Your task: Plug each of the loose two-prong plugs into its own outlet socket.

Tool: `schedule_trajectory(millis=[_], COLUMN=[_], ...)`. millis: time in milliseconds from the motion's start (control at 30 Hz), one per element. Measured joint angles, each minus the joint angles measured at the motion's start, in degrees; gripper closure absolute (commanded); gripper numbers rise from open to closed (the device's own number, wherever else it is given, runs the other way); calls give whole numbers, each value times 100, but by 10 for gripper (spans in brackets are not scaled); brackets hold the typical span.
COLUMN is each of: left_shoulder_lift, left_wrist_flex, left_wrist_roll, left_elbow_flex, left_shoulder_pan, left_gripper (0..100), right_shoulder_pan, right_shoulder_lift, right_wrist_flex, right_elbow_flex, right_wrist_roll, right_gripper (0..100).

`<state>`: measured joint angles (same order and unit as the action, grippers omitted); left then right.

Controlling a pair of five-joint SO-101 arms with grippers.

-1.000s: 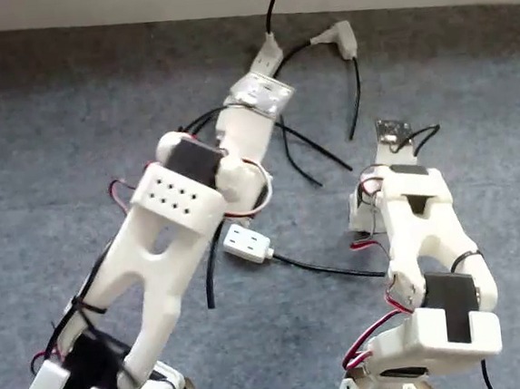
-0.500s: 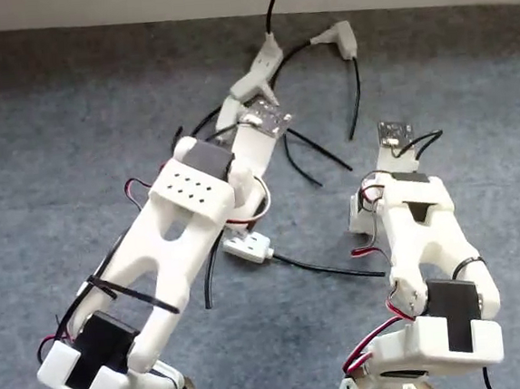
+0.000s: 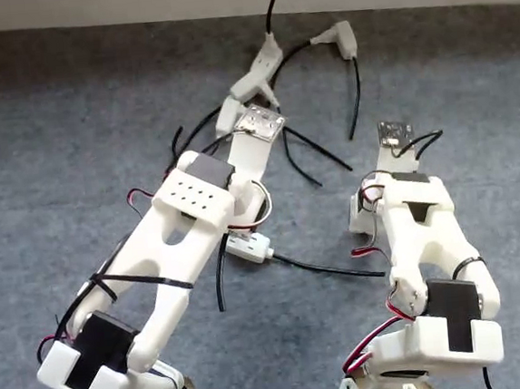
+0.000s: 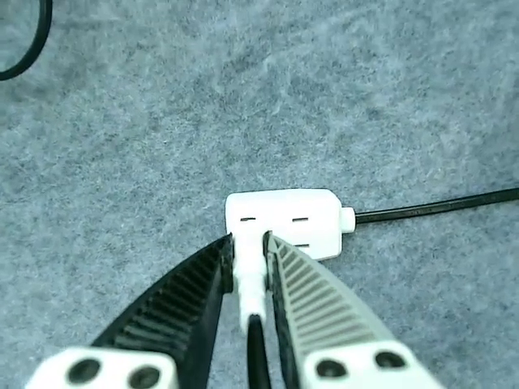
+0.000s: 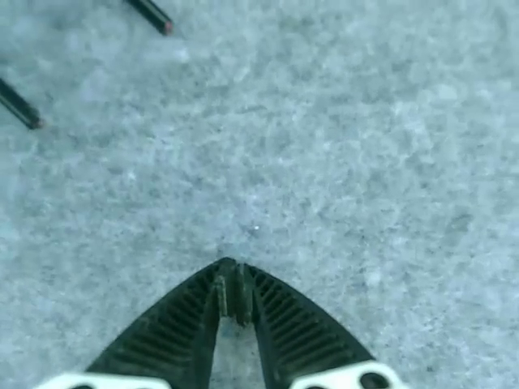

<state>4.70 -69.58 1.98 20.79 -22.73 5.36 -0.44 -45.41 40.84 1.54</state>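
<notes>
My left gripper [image 4: 247, 243] is shut on a white two-prong plug [image 4: 250, 285] with a black cord. The plug's front end touches the near side of the white outlet block [image 4: 284, 223], beside its slots. In the high view the block [image 3: 251, 246] lies at the middle of the carpet, half under the left arm [image 3: 186, 228]. Its black cord [image 3: 326, 269] runs off to the right. Two more white plugs [image 3: 262, 69] [image 3: 338, 36] lie at the far edge. My right gripper [image 5: 235, 285] is shut on nothing, just above bare carpet.
Loose black cords [image 3: 316, 158] cross the carpet between the two arms, and two cord ends [image 5: 154, 16] show ahead of the right gripper. A small white piece [image 3: 228, 115] lies by the left arm's wrist. The right arm [image 3: 418, 226] stands folded at the right.
The left arm has drawn back and lowered toward the outlet block, uncovering the white piece near its wrist. The black cord hanging under it swung slightly right. The right arm stayed still.
</notes>
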Motion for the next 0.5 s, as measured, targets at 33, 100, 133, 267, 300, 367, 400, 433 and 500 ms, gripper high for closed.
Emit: schedule_trajectory(millis=[33, 100, 133, 267, 300, 367, 400, 433, 500], left_shoulder_lift=[0, 0, 0, 0, 0, 0, 0, 0, 0], left_wrist_flex=[35, 35, 35, 35, 35, 35, 35, 26, 0], left_wrist_roll=[9, 9, 0, 9, 9, 9, 0, 0, 123], left_elbow_flex=[9, 26, 26, 53, 53, 53, 53, 53, 53], left_shoulder_pan=[0, -9, -9, 9, 9, 0, 0, 0, 0], left_gripper=[992, 992, 992, 992, 992, 992, 992, 992, 992], right_shoulder_pan=[0, 0, 0, 0, 0, 0, 0, 0, 0], right_shoulder_lift=[0, 0, 0, 0, 0, 0, 0, 0, 0], right_wrist_flex=[0, 0, 0, 0, 0, 0, 0, 0, 0], right_elbow_flex=[0, 0, 0, 0, 0, 0, 0, 0, 0], right_wrist_roll=[0, 0, 0, 0, 0, 0, 0, 0, 0], right_gripper=[992, 992, 992, 992, 992, 992, 992, 992, 992])
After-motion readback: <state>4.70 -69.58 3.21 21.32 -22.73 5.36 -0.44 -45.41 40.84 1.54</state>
